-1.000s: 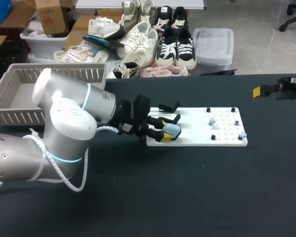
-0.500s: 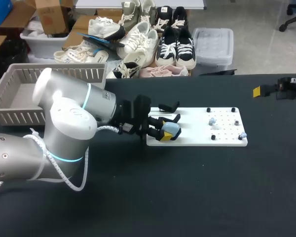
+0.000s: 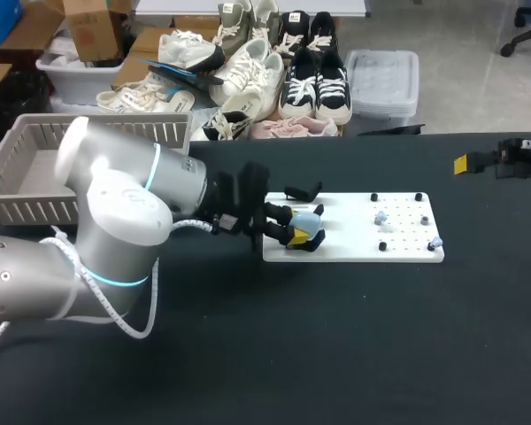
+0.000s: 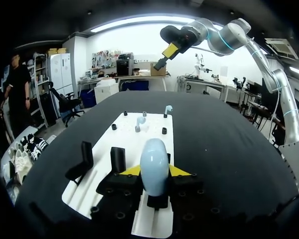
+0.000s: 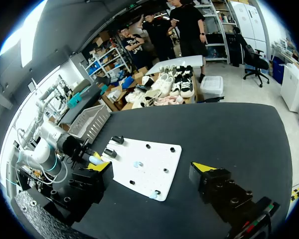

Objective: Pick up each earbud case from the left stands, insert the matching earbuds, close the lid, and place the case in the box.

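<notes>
A pale blue earbud case (image 3: 309,225) is at the left end of the white board (image 3: 363,241). My left gripper (image 3: 296,234) is shut on it, one yellow tip on each side. In the left wrist view the case (image 4: 154,168) stands upright between the fingers (image 4: 131,171), with a black stand piece just beneath it. Two empty black stands (image 4: 82,160) (image 4: 118,158) are beside it. Two pale earbuds (image 4: 140,121) (image 4: 167,108) stand on pegs further along the board. My right gripper (image 5: 153,169) is open, high above the table's right side, holding nothing.
A grey slatted basket (image 3: 35,168) sits at the table's back left corner, behind my left arm. Small black pegs (image 3: 382,246) dot the right half of the board. Bare black tabletop lies in front of the board and to its right.
My left gripper's fingers have closed in on the blue case, and the case has shifted slightly up and back with them. The right arm has not moved.
</notes>
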Robot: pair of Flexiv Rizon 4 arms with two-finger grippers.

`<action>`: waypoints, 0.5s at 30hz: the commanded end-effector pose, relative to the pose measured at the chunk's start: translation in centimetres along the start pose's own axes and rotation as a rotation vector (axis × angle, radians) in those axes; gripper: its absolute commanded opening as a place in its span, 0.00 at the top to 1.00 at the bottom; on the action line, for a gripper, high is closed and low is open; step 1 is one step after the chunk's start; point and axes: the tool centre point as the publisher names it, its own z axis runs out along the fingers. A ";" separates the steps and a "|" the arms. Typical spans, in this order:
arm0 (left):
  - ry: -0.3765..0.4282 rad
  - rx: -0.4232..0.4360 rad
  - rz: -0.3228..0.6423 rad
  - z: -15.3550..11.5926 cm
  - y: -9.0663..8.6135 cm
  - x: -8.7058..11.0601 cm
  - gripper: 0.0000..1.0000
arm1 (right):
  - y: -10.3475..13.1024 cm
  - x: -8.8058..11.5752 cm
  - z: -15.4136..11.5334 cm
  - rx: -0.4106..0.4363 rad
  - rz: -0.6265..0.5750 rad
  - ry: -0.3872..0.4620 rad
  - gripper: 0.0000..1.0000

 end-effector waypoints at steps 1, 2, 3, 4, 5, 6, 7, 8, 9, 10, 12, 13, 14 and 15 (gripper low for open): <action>0.011 -0.018 -0.004 -1.0 -0.6 -0.8 1.00 | -0.1 -0.1 0.0 -0.004 0.000 0.002 0.00; 0.013 -0.020 -0.004 -1.2 -0.6 -1.1 1.00 | -0.1 -0.1 0.0 -0.004 0.000 0.002 0.00; 0.012 -0.017 -0.004 -1.4 -0.7 -1.3 1.00 | -0.1 -0.1 0.0 -0.004 0.000 0.002 0.00; 0.010 -0.013 -0.006 -1.6 -0.7 -1.6 1.00 | -0.1 -0.1 0.0 -0.004 0.000 0.002 0.00; 0.003 -0.012 -0.003 -1.7 -0.7 -1.9 1.00 | -0.1 -0.1 0.0 -0.004 0.000 0.002 0.00; 0.000 -0.009 -0.001 -1.9 -0.7 -2.2 1.00 | -0.1 -0.1 0.0 -0.004 0.000 0.002 0.00; -0.005 -0.006 -0.002 -2.0 -0.7 -2.5 1.00 | -0.1 -0.1 0.0 -0.004 0.000 0.002 0.00; -0.007 -0.008 0.000 -2.0 -0.7 -2.7 1.00 | -0.1 -0.1 0.0 -0.004 0.000 0.002 0.00; -0.016 -0.007 0.002 -2.1 -0.7 -3.0 1.00 | -0.1 -0.1 0.0 -0.004 0.000 0.002 0.00; -0.021 -0.005 0.002 -2.2 -0.6 -3.2 1.00 | -0.1 -0.1 0.0 -0.004 0.000 0.002 0.00; -0.029 -0.005 0.010 -2.3 -0.7 -3.6 1.00 | -0.1 -0.1 0.0 -0.004 0.000 0.002 0.00; -0.035 0.000 0.007 -2.3 -0.6 -3.8 1.00 | -0.1 -0.1 0.0 -0.004 0.000 0.002 0.00; -0.037 -0.005 0.016 -2.3 -0.5 -4.0 1.00 | -0.1 -0.1 0.0 -0.004 0.000 0.002 0.00; -0.043 -0.001 0.019 -2.2 -0.5 -4.2 1.00 | -0.1 -0.1 0.0 -0.004 0.000 0.002 0.00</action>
